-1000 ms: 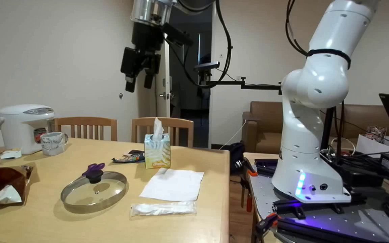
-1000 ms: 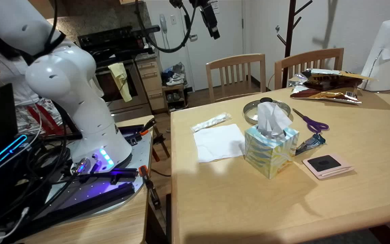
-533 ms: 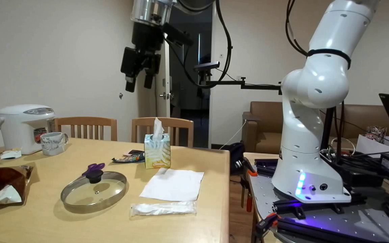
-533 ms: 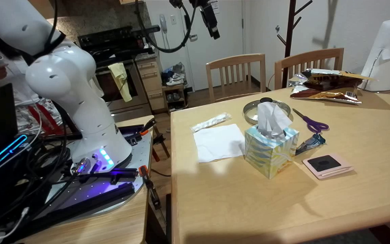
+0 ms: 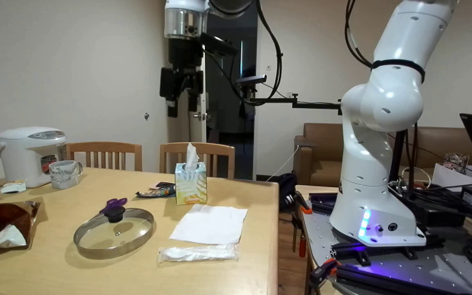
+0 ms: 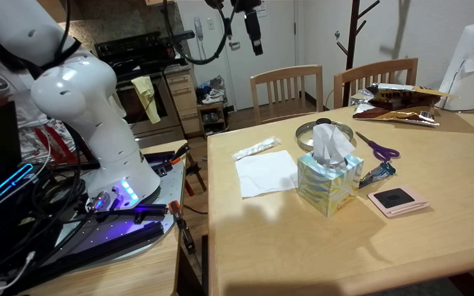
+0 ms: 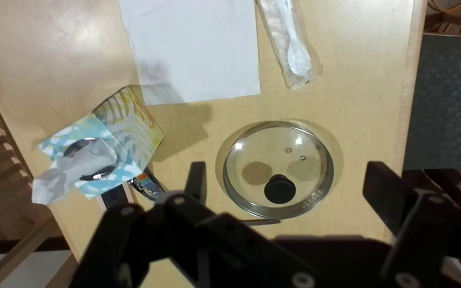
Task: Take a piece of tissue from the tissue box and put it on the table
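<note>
The tissue box (image 5: 191, 186), blue and yellow with a leaf pattern, stands upright on the table (image 5: 129, 278). It also shows in an exterior view (image 6: 327, 183) and at the left of the wrist view (image 7: 134, 132). A white tissue (image 5: 192, 157) sticks up from its top opening; it also shows in the wrist view (image 7: 70, 168). A flat white sheet (image 6: 266, 174) lies beside the box. My gripper (image 5: 183, 110) is open and empty, pointing down high above the table. In the wrist view its fingers (image 7: 284, 172) stand wide apart, with the glass lid below between them.
A glass lid (image 5: 115, 233) with a black knob lies near the box, purple scissors (image 6: 379, 150) beside it. A plastic-wrapped utensil (image 7: 292, 44), a snack wrapper (image 6: 377, 174), a pink wallet (image 6: 399, 201), snack bags (image 6: 397, 105), a mug (image 5: 66, 174) and a white water boiler (image 5: 31, 155) stand or lie around.
My gripper has shifted toward the robot base, slightly lower, and now points more straight down. The box, tissue and other table objects have not moved.
</note>
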